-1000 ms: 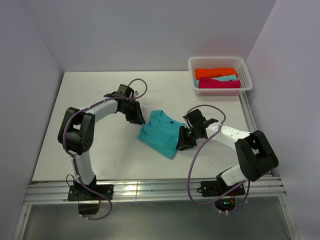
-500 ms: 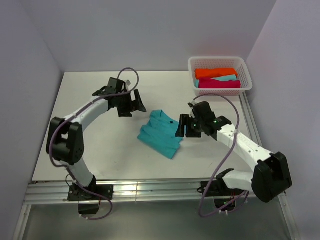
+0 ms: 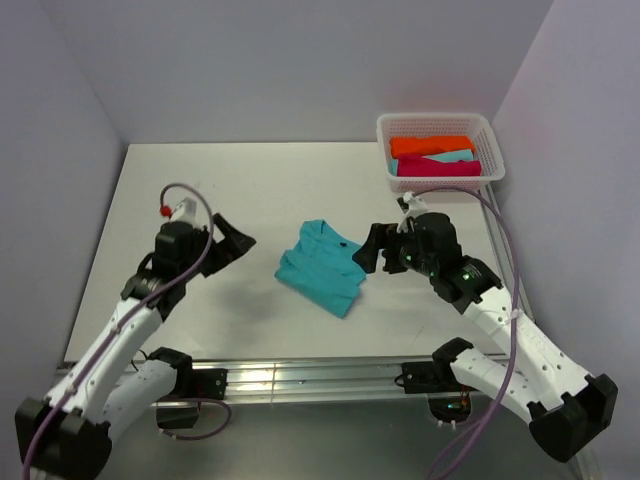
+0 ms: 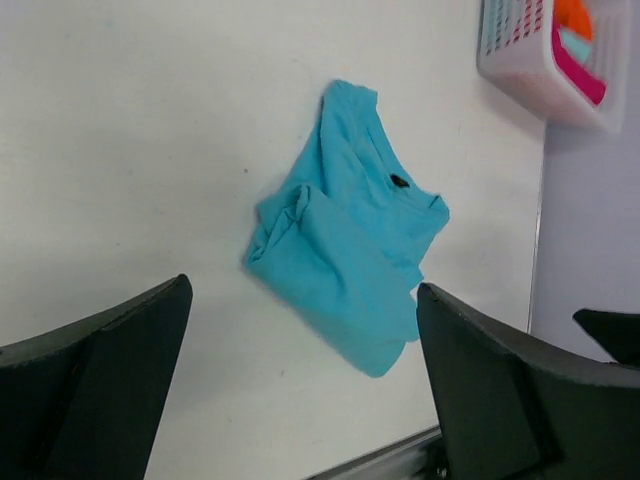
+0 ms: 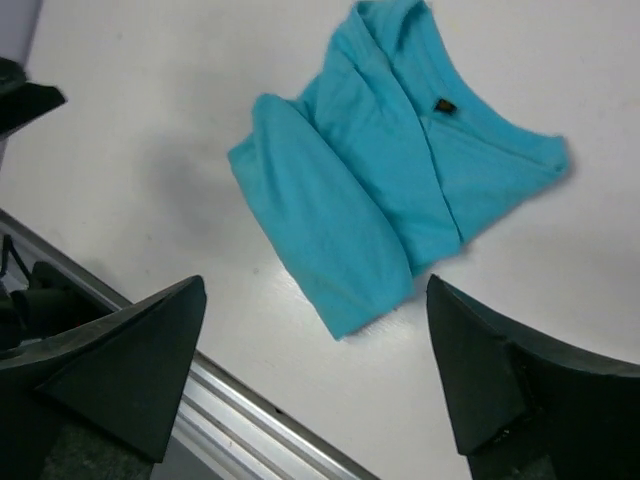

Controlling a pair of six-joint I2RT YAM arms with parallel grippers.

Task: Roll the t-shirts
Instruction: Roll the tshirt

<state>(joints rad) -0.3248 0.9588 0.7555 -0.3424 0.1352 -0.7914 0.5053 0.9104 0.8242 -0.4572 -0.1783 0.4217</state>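
The left arm [image 3: 125,320] leaned low across from its base. The left gripper [image 3: 232,246] pointed to the right, with its two fingers spread wide apart. The right arm [image 3: 500,310] was bent back at the elbow. The right gripper [image 3: 366,250] pointed left, fingers wide apart too. The two grippers faced each other, well apart.

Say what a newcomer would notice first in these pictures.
A turquoise t-shirt lies folded at the middle of the table. Either side of it the left gripper and the right gripper hang open, holding nothing. At the far right corner a white lattice basket holds an orange t-shirt, a pale turquoise t-shirt and a magenta t-shirt.
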